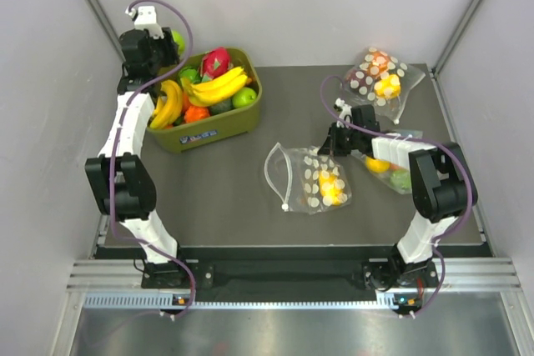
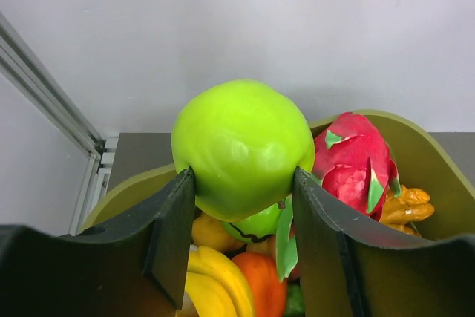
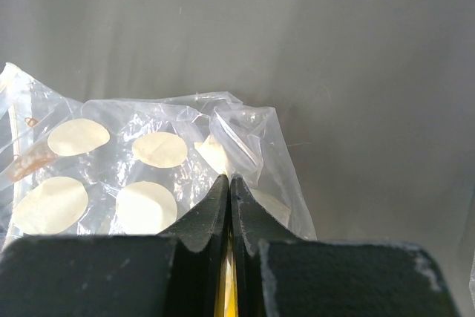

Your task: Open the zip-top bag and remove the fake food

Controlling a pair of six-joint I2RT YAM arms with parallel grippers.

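Two arms are at work. The left gripper [image 2: 243,180] is open about as wide as the green apple [image 2: 241,146] and has it squeezed between its two fingers. It holds the apple up over the back corner of the green bin [image 1: 209,135], above the pink dragon fruit [image 2: 352,157] and the other toys.

The zip-top bag [image 1: 313,177] lies flat in the middle of the table [image 1: 225,198], near the right arm. Its mouth looks open and points left. One yellow fruit [image 1: 331,188] shows inside it. The right gripper [image 3: 228,183] is squeezed tight, with no gap, on a fold of the bag's thin plastic at the end far from the mouth.

I think the apple is about to go in the bin, and the yellow fruit comes out after that.

The bag is soft, thin and very light. It will crumple and slide if you push it, so one arm should pin it or lift it by a corner, as the right one does. The fruit looks hard, smooth and shiny, so it could slip. Grab it around its fat middle, or tip the bag so it rolls out of the mouth.

Another dotted bag [image 1: 380,72] sits at the far right, and a plain bag [image 1: 396,174] lies under the right arm
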